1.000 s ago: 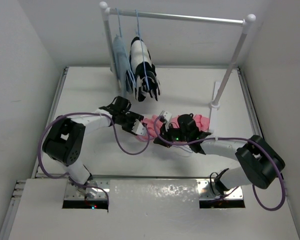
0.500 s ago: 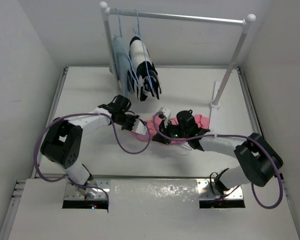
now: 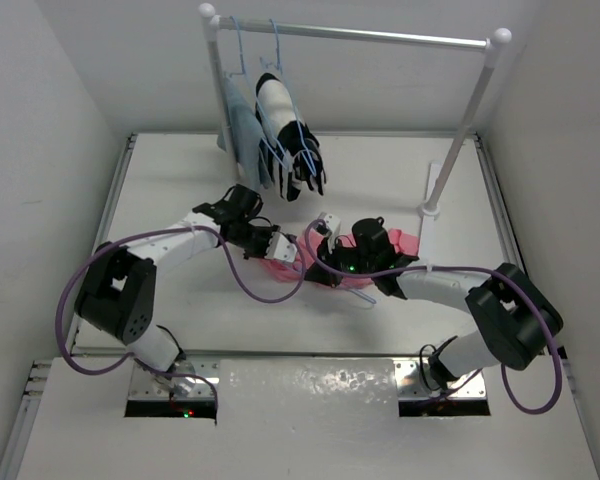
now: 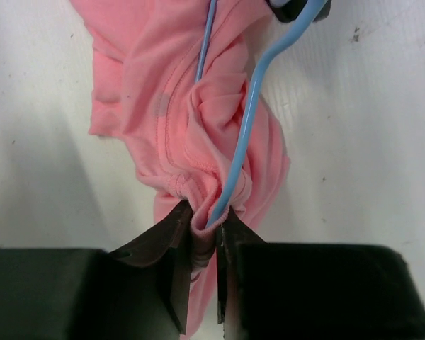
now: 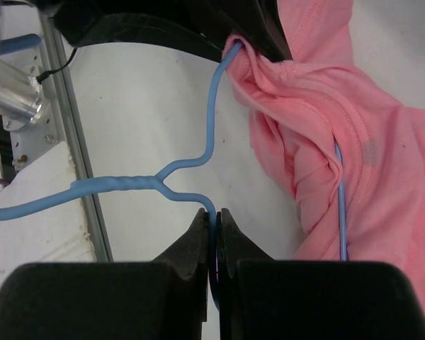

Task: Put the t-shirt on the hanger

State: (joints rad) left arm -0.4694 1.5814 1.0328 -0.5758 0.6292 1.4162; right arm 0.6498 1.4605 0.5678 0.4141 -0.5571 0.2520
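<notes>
Your left fingers (image 4: 159,244) pinch a bunched fold of the salmon-pink soft fabric t-shirt (image 4: 156,106). Your right fingers (image 5: 195,244) clamp the thin light-blue wire hanger (image 5: 120,183) beside its twisted neck. The shirt lies crumpled between them on the white worktop (image 3: 180,180).

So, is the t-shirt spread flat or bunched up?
Bunched up. The t-shirt lies in gathered folds around one arm of the hanger, and the left tool pinches a wad of it.

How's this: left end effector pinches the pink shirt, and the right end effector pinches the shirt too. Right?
No. The right end effector is shut on the blue hanger wire, not the shirt; the right wrist view shows it. The rest stands.
</notes>
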